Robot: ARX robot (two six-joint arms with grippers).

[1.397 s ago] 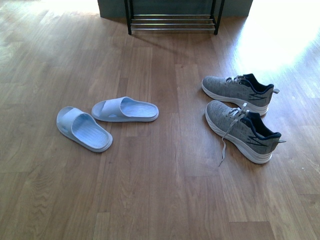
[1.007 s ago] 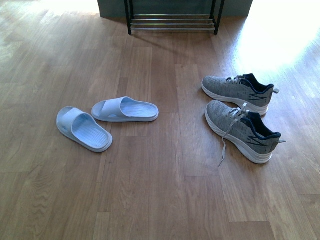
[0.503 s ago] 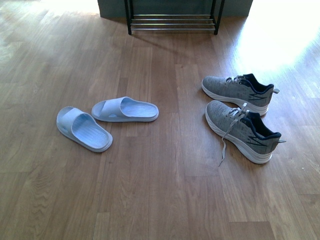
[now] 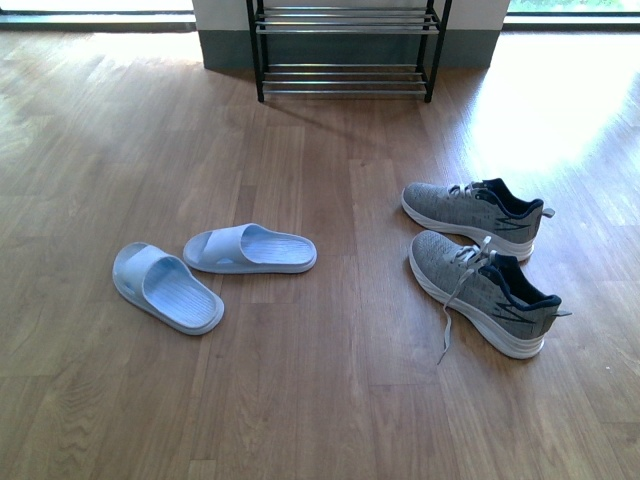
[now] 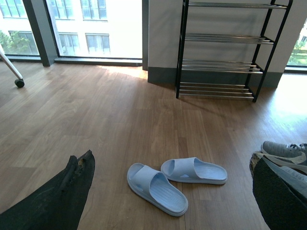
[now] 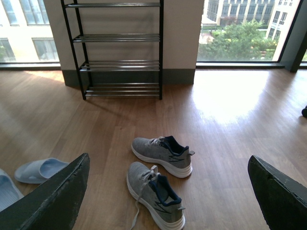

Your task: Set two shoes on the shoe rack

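Both grey sneakers are on the wooden floor point(image 4: 320, 400), on the right of the front view, well short of the shoe rack point(image 4: 345, 50). The far sneaker point(image 4: 470, 205) and near sneaker point(image 4: 485, 292) lie side by side, close together, both upright on their white soles with toes to the left and heels to the right. A loose lace point(image 4: 446, 312) from the near one trails onto the boards.

The rack stands against the wall at the far end of the floor. It has a black frame and chrome rod shelves.

Right jaws: wide apart, holding nothing. In the right wrist view both sneakers show in the gap between the two dark fingers point(image 6: 53, 201), lying ahead on the floor and touching neither finger.

Left jaws: also wide apart, holding nothing. The left wrist view has two pale blue slippers in the gap. The sneakers show only at that picture's edge, beside one finger point(image 5: 280, 191).

The far slipper point(image 4: 250, 248) and near slipper point(image 4: 165, 287) are well apart from the sneakers, to their left.
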